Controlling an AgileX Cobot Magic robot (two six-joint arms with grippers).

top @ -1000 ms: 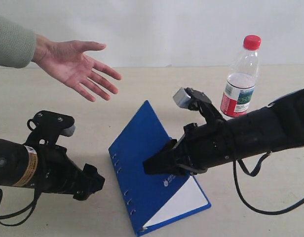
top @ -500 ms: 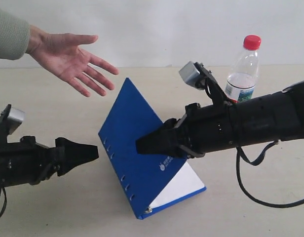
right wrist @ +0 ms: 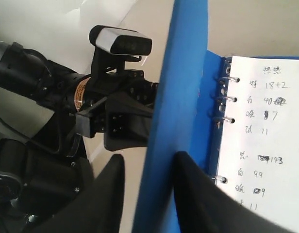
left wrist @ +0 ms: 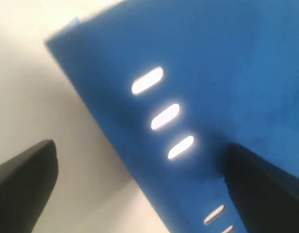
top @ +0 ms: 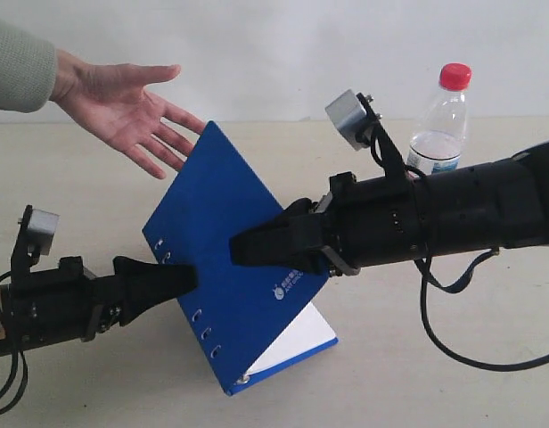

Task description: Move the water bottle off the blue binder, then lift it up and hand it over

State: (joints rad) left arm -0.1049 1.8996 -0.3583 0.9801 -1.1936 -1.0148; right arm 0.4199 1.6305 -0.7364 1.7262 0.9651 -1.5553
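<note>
Clearly, the right claw has its jaws closed on the front cover of the blue binder. The right wrist view shows one finger on each side of the thin blue cover, beside the metal rings and handwritten pages.

The binder stands steeply tilted over the middle of the tabletop. Its lower spine corner appears to rest near the front edge, and white pages show under the cover.

The left claw is spread wide at the binder's spine edge, close to the rivets. In the left wrist view the claw has one finger over the bare tabletop and the other over the blue face, with the rivets between them. Whether either finger touches the binder cannot be told, and the claw grips nothing.

The water bottle stands upright on the tabletop toward the far right, behind the right arm and off the binder. A person's open hand hovers palm up over the far left side, just beside the binder's top corner.
</note>
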